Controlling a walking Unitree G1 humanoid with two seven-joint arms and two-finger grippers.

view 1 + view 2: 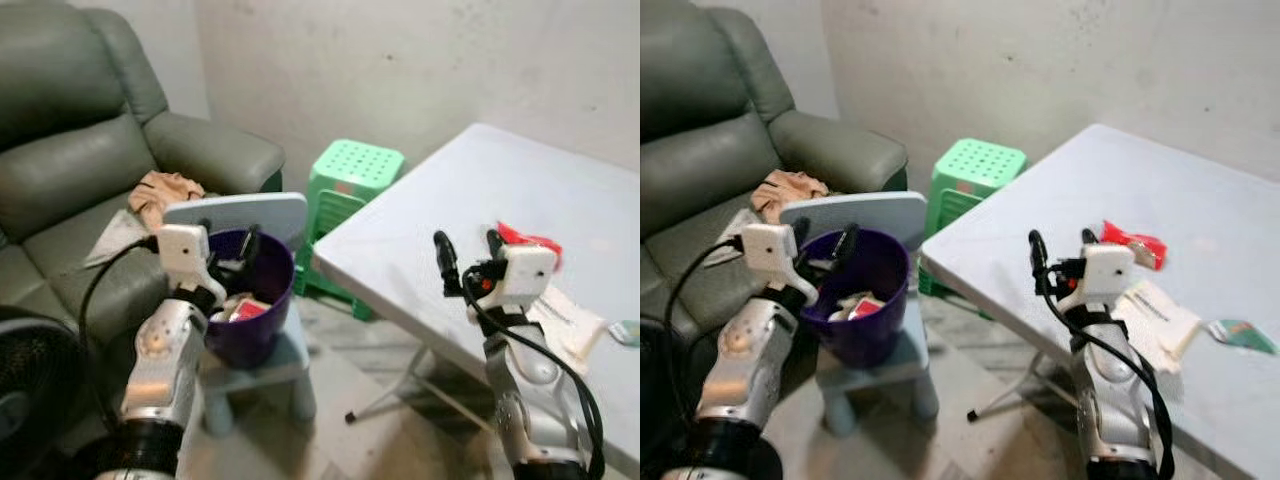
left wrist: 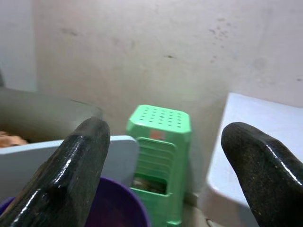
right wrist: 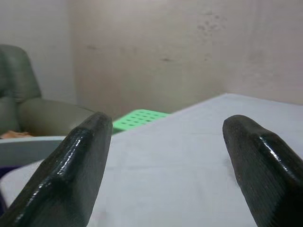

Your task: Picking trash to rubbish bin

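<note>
Standing between the seat and the table, we hold both arms raised in front of us. Our left gripper (image 1: 228, 246) hangs at about ten o'clock, over the near rim of the purple rubbish bin (image 1: 262, 316), fingers spread wide with nothing between them (the wrist view looks straight past them to the wall). That spot makes sense for a drop: anything let go there would fall into the bin, which already holds a red-and-white scrap (image 1: 247, 309).

Our right gripper (image 1: 468, 250) is at about one o'clock, above the near part of the white folding table (image 1: 440, 210), its fingers likewise apart and empty, pointing out across the tabletop. We judge it is poised to reach for the next piece.

The bin sits on a small pale blue chair (image 1: 262, 362), which lifts it to arm height, just beside the table's corner.

The trash left lies on the table beyond and to the right of the right gripper: a white paper packet (image 1: 1157, 316) at two o'clock, a teal scrap (image 1: 1241, 335) farther right, and a red wrapper (image 1: 1134, 242) just beyond the gripper's fingertips.

Farther off, a green plastic stool (image 1: 351, 180) stands at twelve o'clock against the wall, and a grey sofa (image 1: 80, 160) with a tan cloth (image 1: 160, 192) spreads at ten.
</note>
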